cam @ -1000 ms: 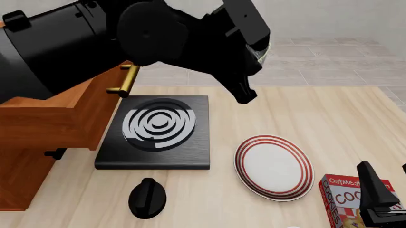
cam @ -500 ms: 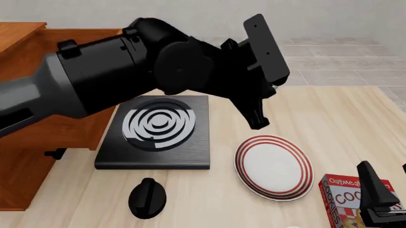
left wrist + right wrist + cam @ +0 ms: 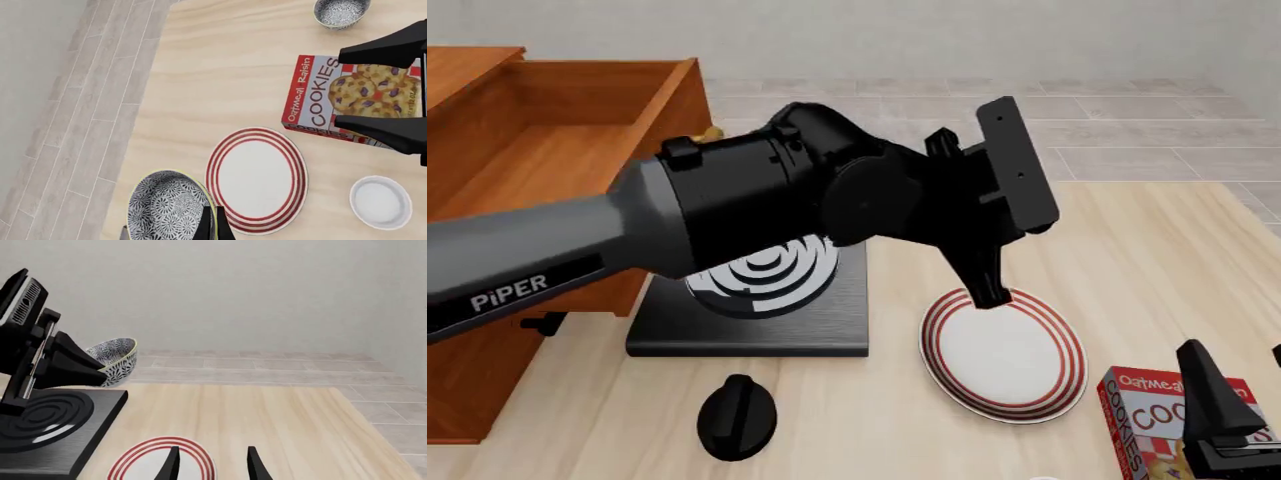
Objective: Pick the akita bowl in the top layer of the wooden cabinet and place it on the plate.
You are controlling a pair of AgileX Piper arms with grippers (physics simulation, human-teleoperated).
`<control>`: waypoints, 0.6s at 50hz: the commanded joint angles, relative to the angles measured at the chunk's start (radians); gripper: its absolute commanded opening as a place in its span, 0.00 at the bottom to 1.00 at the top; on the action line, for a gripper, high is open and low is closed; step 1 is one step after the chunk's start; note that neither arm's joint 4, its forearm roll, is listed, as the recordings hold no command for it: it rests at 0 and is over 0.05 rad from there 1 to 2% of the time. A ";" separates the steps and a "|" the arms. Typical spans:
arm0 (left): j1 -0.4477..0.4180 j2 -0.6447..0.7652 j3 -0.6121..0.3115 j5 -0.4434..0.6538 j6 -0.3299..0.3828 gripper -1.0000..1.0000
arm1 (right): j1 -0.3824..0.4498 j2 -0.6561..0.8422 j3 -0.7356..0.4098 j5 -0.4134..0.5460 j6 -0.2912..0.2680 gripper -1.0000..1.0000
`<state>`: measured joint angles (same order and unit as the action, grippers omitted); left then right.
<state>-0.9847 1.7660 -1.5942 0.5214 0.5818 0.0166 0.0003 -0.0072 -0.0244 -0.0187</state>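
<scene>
The akita bowl (image 3: 167, 207), black-and-white patterned, hangs in the air with my left gripper (image 3: 213, 227) shut on its rim. From the right wrist view the bowl (image 3: 117, 360) is above the far side of the black slab, beside the plate (image 3: 163, 462). In the front view my left arm hides the bowl, and the left gripper (image 3: 992, 290) hangs over the far edge of the red-ringed plate (image 3: 1004, 350). The wooden cabinet (image 3: 481, 330) stands at the left with its top layer (image 3: 574, 150) pulled open. My right gripper (image 3: 212, 465) is open near the front right corner.
A black slab (image 3: 754, 300) with grey-white rings lies between cabinet and plate, a black knob (image 3: 737, 415) in front of it. A cookie box (image 3: 353, 97) lies under the right gripper. A second patterned bowl (image 3: 340, 11) and a small white bowl (image 3: 380, 201) sit nearby.
My left arm has swung right and down to the plate's far edge, carrying the bowl. The right arm has not moved.
</scene>
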 commanded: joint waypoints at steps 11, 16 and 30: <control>-0.014 0.073 0.034 -0.077 0.010 0.00 | -0.002 0.000 0.003 0.000 0.001 1.00; -0.020 0.088 0.038 -0.085 0.008 0.00 | -0.002 0.000 0.004 0.000 0.002 1.00; -0.055 0.154 0.017 -0.076 -0.038 0.00 | -0.004 0.000 0.004 0.000 0.004 1.00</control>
<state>-1.0193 1.8845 -1.5624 0.4466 0.5692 0.0133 0.0002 -0.0038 -0.0245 -0.0162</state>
